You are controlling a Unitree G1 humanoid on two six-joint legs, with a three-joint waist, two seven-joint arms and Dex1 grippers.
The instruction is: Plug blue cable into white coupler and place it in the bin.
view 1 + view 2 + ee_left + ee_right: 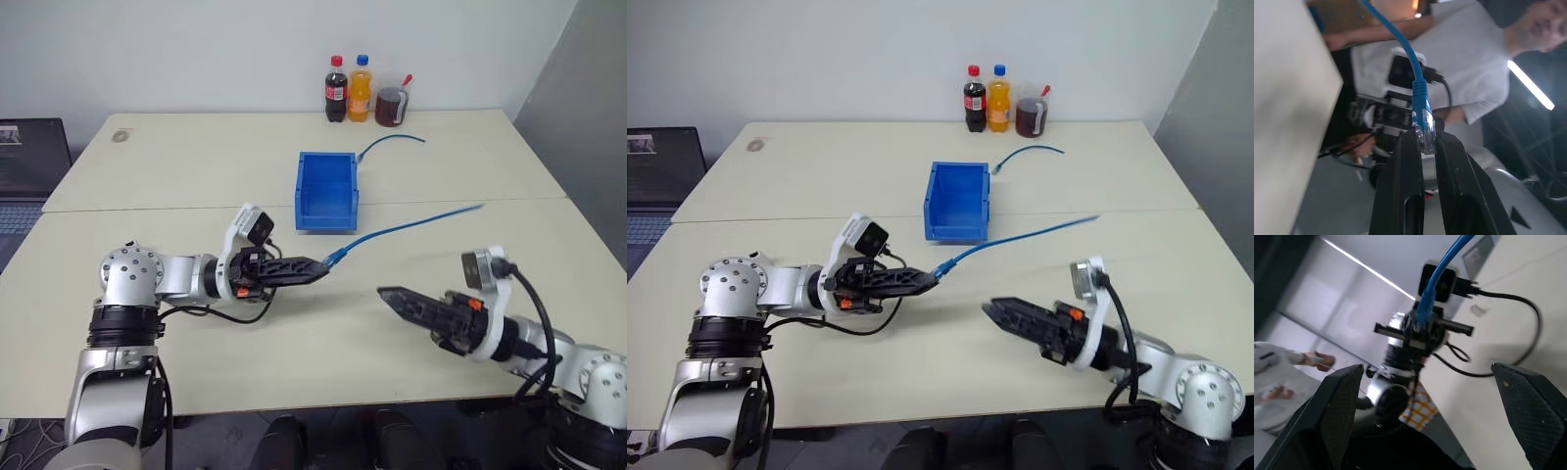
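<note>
fingers of the left hand [321, 266] are pinched tight on the plug end of the blue cable [411, 224] — in the left wrist view the two black fingers [1400, 186] clamp a small clear plug with the light-blue boot rising straight out of them. the hand is held above the tabletop [196, 166] and points toward the robot's right. from the fingertips the cable runs away thin and light blue, in a long, nearly straight line above the tabletop toward the far right, passing just in front of the bin [327, 190] and reaching well beyond it; its far end hangs in the air over the right half of the tabletop.

the right hand [384, 292] faces the left one, its tip pointing toward the robot's left, a little apart from the plug. its two black fingers [1339, 401] stand wide apart with nothing between them — in the right wrist view the left hand and the blue cable show in the gap.

the bin is a blue, open-top rectangular box near the middle of the tabletop, beyond both hands. behind it, to the right, a short curved blue cable [387, 145] lies by itself. at the far edge stand a cola bottle [336, 89], an orange drink bottle [361, 88] and a jar of dark liquid [391, 105], close together. a person in a white shirt [1474, 73] shows in the left wrist view.
</note>
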